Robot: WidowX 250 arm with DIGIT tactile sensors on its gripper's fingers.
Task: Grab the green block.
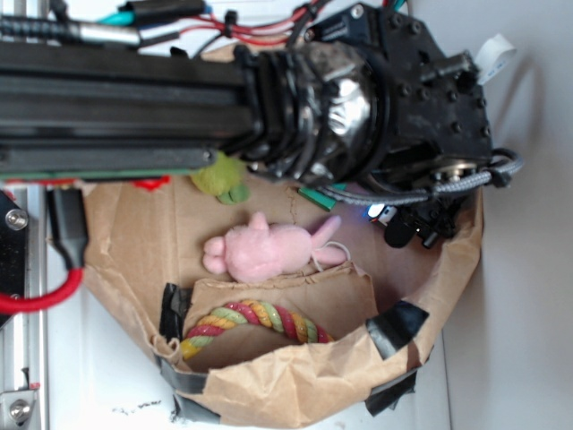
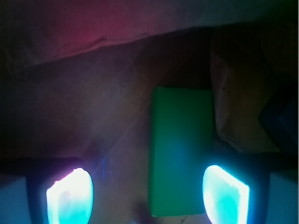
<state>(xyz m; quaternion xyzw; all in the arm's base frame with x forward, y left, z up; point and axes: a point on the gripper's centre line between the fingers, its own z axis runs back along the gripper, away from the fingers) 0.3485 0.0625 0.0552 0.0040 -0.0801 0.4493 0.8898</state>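
In the wrist view my gripper is standing wide apart, its 2 fingertips glowing at the bottom corners and holding nothing. The green block is lying flat on the brown paper between them, nearer my right-hand pad, which is overlapping its lower corner, though I cannot tell whether they are touching. A dark blue shape is sitting beyond it at the edge.

From the exterior view my arm is reaching across the top of the paper-lined bin, wrist bent down into it; only a sliver of the green block is showing under the wrist. Farther on, a pink plush is lying near the middle, a yellow-green plush is sitting beside my arm, and a braided rope is curving along the cardboard.
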